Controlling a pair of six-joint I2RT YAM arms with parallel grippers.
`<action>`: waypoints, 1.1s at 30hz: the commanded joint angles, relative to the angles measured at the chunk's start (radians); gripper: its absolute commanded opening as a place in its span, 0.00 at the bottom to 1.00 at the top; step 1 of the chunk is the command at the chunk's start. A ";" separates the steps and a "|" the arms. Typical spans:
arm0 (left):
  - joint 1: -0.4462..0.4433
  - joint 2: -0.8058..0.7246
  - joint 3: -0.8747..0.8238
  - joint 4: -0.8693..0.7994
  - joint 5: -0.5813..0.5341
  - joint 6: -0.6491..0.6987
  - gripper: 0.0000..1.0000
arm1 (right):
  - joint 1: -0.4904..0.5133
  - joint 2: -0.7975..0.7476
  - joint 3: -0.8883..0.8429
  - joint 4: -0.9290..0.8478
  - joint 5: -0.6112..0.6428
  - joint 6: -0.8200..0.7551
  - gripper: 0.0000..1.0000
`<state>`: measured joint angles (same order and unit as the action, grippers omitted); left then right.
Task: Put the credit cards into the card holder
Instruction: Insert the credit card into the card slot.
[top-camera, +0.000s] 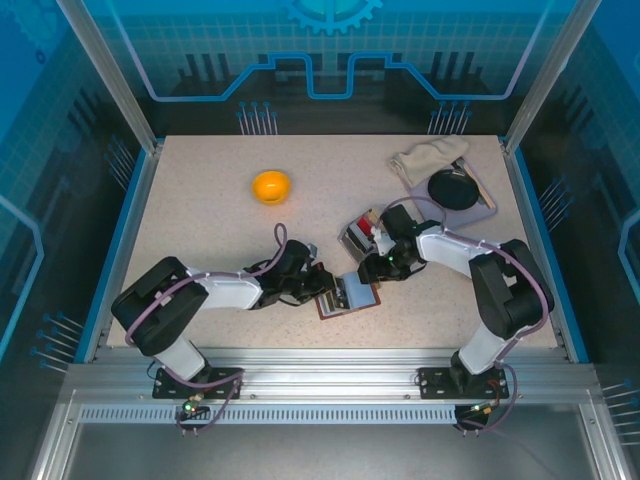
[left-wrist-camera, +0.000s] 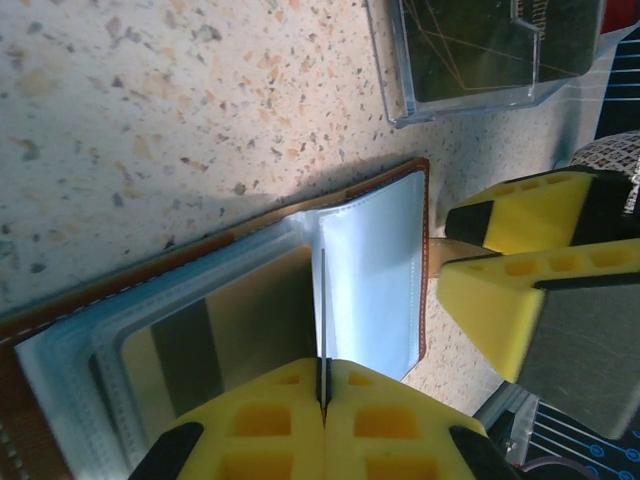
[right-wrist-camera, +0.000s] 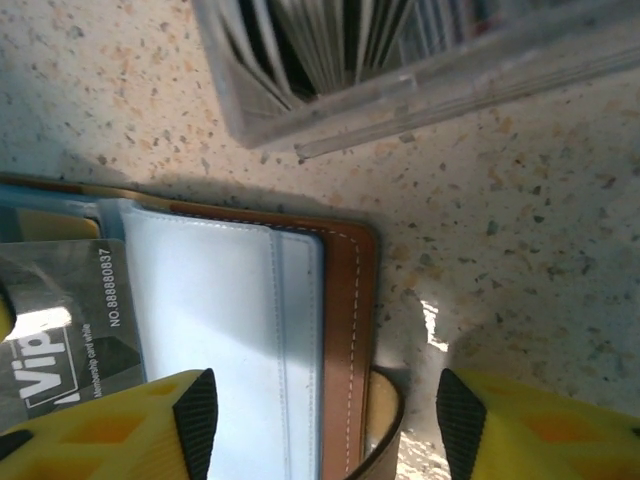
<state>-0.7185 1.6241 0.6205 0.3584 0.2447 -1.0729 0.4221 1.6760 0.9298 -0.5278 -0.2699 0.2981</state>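
Note:
The reddish-brown card holder (top-camera: 352, 297) lies open on the table between my two grippers, its grey-blue pockets (left-wrist-camera: 370, 270) facing up. My left gripper (left-wrist-camera: 325, 385) is shut on a thin grey credit card (right-wrist-camera: 60, 340) printed "VIP". In the left wrist view the card stands edge-on over the pockets. My right gripper (right-wrist-camera: 325, 430) is open, and its fingers straddle the holder's right leather edge (right-wrist-camera: 345, 330) and snap tab (right-wrist-camera: 385, 425). They hold nothing. More credit cards (right-wrist-camera: 330, 40) stand in a clear tray box (top-camera: 358, 236) just behind the holder.
An orange (top-camera: 271, 186) bowl sits at mid-left toward the back. A beige cloth (top-camera: 428, 160) and a black round object (top-camera: 452, 188) lie at the back right. The clear tray box (left-wrist-camera: 480, 60) is close behind the right gripper (top-camera: 378, 272).

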 joint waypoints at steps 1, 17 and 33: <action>-0.010 0.032 0.006 0.088 -0.012 -0.026 0.04 | -0.014 0.022 -0.020 0.021 0.001 0.013 0.53; -0.014 0.124 0.001 0.220 0.017 -0.060 0.05 | -0.031 0.047 -0.045 0.049 -0.023 0.032 0.14; -0.017 0.155 0.079 0.107 -0.021 -0.042 0.23 | -0.034 0.045 -0.074 0.042 -0.015 0.042 0.16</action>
<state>-0.7254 1.7798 0.6804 0.5301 0.2535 -1.1259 0.4038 1.6955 0.8890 -0.4320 -0.2855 0.3111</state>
